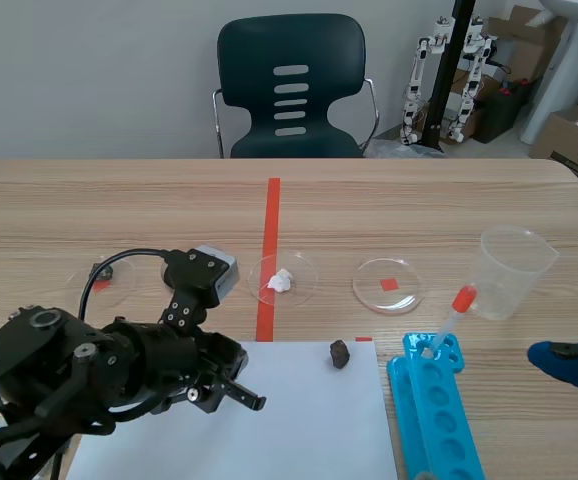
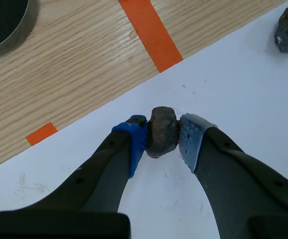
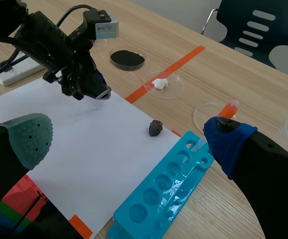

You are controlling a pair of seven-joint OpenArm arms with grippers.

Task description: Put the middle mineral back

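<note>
Presently, just left of centre, the left gripper (image 2: 162,140) hangs low over the far-middle part of a white paper sheet (image 1: 299,420). Its two pads are pinched on a brown mineral (image 2: 161,130); I cannot tell whether the stone touches the paper. Beyond that arm a petri dish of black material (image 3: 127,59) rests on the wooden table (image 1: 469,200). Next along, the middle petri dish (image 1: 310,270) holds a white mineral (image 1: 281,281). A dark mineral (image 1: 340,353) lies loose near the sheet's far edge. The right-hand petri dish (image 1: 415,292) sits over an orange square. Just right of the sheet is a blue well tray (image 1: 439,420), with a red-bulbed pipette (image 1: 452,318) propped at its far end and a clear plastic cup (image 1: 514,272) behind. At far right my right gripper (image 3: 129,139) hovers with fingers spread wide, holding nothing.
</note>
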